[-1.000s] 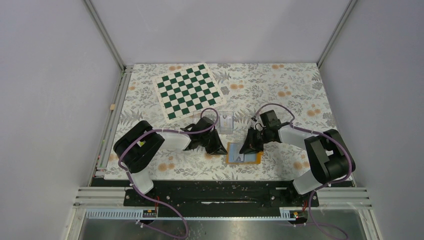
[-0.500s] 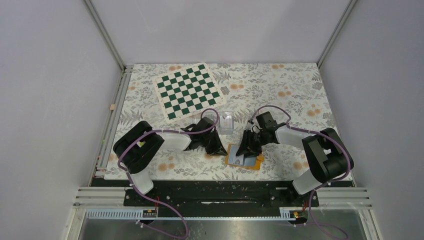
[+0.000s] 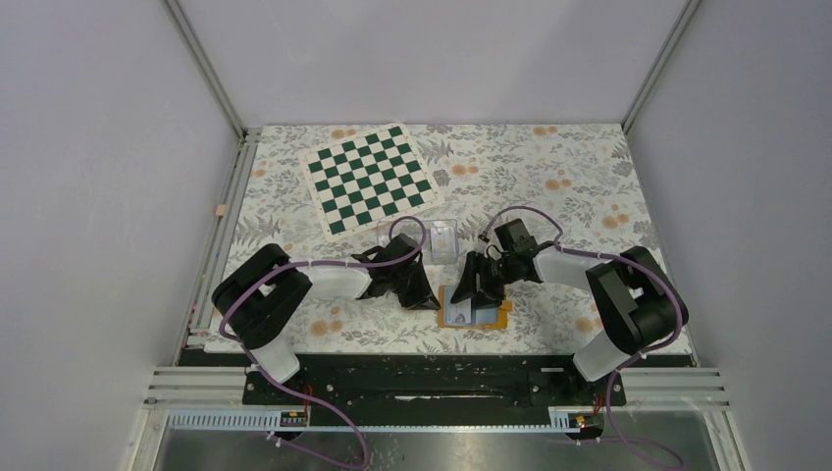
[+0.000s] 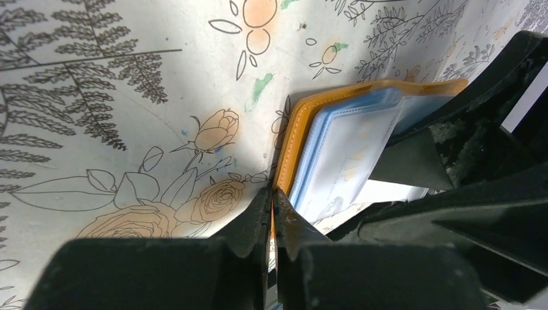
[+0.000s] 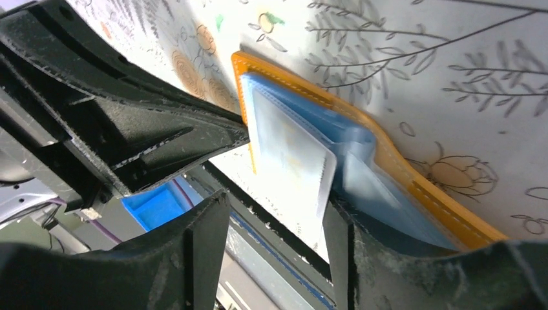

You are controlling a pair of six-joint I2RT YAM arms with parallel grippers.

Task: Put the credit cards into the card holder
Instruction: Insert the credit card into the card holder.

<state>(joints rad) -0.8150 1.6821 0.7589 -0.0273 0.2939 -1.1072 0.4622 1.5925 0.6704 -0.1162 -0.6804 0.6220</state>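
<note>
The orange card holder lies open near the table's front, its light blue sleeves up. My left gripper is at its left edge. In the left wrist view my left gripper is shut on the holder's orange cover. My right gripper is low over the holder with its jaws open. In the right wrist view my right gripper straddles a pale card that sits in a blue sleeve, and one finger touches the sleeve. Another card lies in a clear box.
A green and white chessboard lies at the back left. The clear plastic box stands just behind the two grippers. The metal frame rail runs along the near edge, close to the holder.
My right gripper has moved left and slightly back toward the left gripper. The card holder has slid left with it and turned a little. The left arm has shifted slightly.
</note>
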